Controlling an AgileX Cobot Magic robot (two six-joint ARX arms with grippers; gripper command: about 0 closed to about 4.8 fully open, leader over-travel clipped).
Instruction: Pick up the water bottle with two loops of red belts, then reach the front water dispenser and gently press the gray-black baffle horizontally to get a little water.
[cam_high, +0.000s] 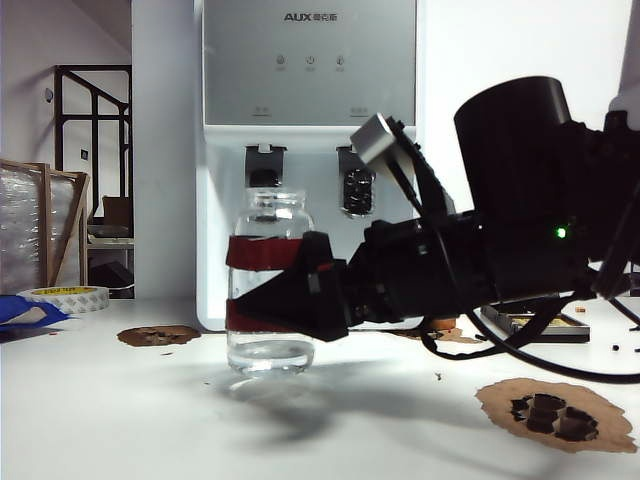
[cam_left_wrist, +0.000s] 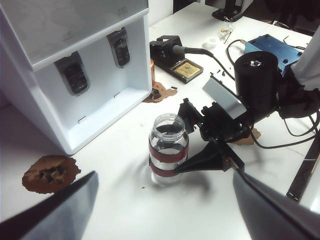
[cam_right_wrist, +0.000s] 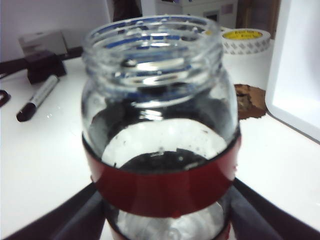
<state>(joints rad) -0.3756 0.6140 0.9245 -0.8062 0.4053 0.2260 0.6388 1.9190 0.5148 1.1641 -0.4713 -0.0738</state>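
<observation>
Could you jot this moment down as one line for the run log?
right gripper: round water bottle, just above table | left gripper: open, apart | water dispenser: untouched

A white table is seen spanning the exterior view, lit brightly from above so that soft shadows are cast on its top. Scorched brown patches are marked on the surface near its far edge and toward its right edge. A roll of tape is set at the far left edge. Behind the table, a pale wall is seen, with a dark metal frame rack standing in the room beyond. A wooden-framed panel wrapped in plastic is leaned at the left. A black marker is laid on the tabletop.
</observation>
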